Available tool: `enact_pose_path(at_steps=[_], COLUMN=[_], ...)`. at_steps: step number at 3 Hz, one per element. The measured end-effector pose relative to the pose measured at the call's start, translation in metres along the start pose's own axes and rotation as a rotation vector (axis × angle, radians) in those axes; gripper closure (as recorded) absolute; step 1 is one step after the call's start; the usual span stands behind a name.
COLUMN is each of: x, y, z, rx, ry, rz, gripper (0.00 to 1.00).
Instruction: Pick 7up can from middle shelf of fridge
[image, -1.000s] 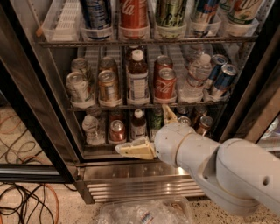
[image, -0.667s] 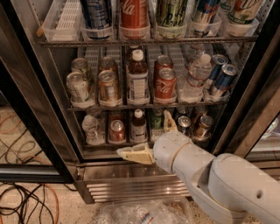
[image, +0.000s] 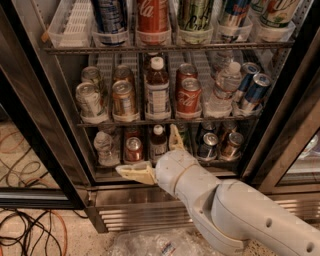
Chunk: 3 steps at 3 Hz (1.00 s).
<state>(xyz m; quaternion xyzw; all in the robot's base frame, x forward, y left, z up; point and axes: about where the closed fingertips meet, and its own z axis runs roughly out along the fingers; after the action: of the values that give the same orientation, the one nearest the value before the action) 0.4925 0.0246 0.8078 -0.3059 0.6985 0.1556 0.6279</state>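
Looking into the fridge (image: 135, 215), wire racks full, cables (image: 25, 232) on the floor at left. Robot's gripper (image: 146, 150) sits low in front of the bottom rack (image: 220, 161), fingers spread wide with nothing between them: one finger (image: 134, 172) points left, the other points up, its tip just under the middle shelf (image: 130, 122) rail. Right behind it on the bottom rack: red can (image: 133, 149) and dark bottle (image: 159, 141). 7up can (image: 90, 100) stands upright at the front of the leftmost lane on the middle shelf, above and left of the gripper, well apart from it. Lanes to its right: copper can (image: 124, 97), brown bottle (image: 157, 92), Coca-Cola can (image: 189, 95), water bottle (image: 225, 85), blue cans (image: 252, 90) at far right. Taller cans (image: 152, 15) on the rack above.
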Motion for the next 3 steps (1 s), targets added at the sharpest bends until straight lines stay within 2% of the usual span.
enact_pose_path(at_steps=[1, 2, 3], x=[0.002, 0.005, 0.003], y=[-0.001, 0.013, 0.042], z=[0.000, 0.009, 0.021], rx=[0.001, -0.029, -0.049], ry=[0.003, -0.021, -0.085], rz=[0.003, 0.004, -0.004], gripper=[0.00, 0.00, 0.00])
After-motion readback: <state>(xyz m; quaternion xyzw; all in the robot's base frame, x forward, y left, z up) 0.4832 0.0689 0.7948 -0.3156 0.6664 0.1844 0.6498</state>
